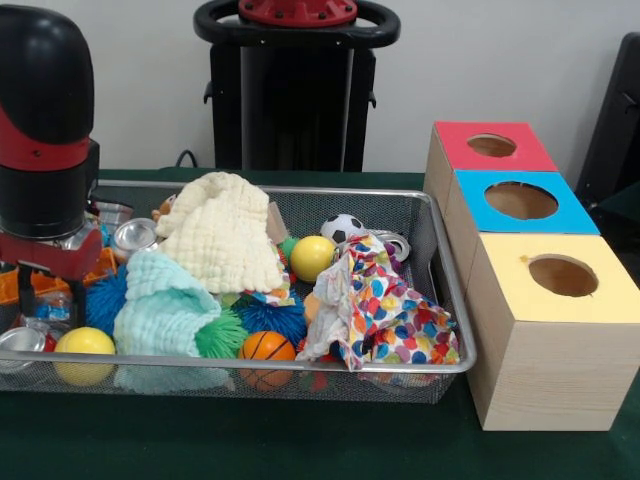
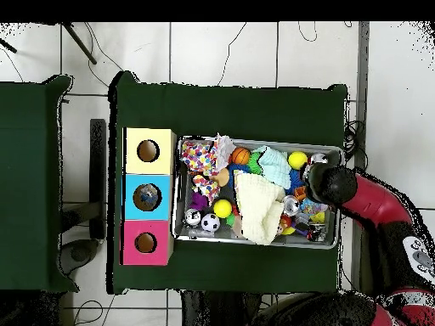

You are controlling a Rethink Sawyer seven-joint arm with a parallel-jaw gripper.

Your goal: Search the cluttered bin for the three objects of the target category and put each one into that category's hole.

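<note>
The arm (image 1: pixel 45 130) reaches down into the left end of the wire bin (image 1: pixel 440 260) in the front view; its end effector (image 1: pixel 45 285) sits low among the clutter there, and whether it is open or closed, or has hold of anything, cannot be told from either view. The bin rests on the green tabletop (image 1: pixel 250 440). Contents: a cream cloth (image 1: pixel 225 235) heaped at the middle back, a pale mint cloth (image 1: pixel 160 305) in front of it, a multicoloured spotted cloth (image 1: pixel 385 310) at the right end. Balls: a yellow ball (image 1: pixel 312 257) just beside the cream cloth, a small soccer ball (image 1: pixel 343 228) behind it near the back wall, a small basketball (image 1: pixel 266 347) against the front wall, a second yellow ball (image 1: pixel 85 342) at the front left corner. A blue spiky ball (image 1: pixel 270 318) and a green spiky ball (image 1: pixel 220 335) lie between the cloths. Metal cans (image 1: pixel 133 237) lie near the arm. Three wooden boxes stand in a row just beside the bin's right end, each with a round hole on top: red-topped box (image 1: pixel 490 147) farthest back, blue-topped box (image 1: pixel 520 202) in the middle, yellow-topped box (image 1: pixel 560 278) nearest the front. In the overhead view the blue-topped box shows something inside its hole; what it is cannot be told.
</note>
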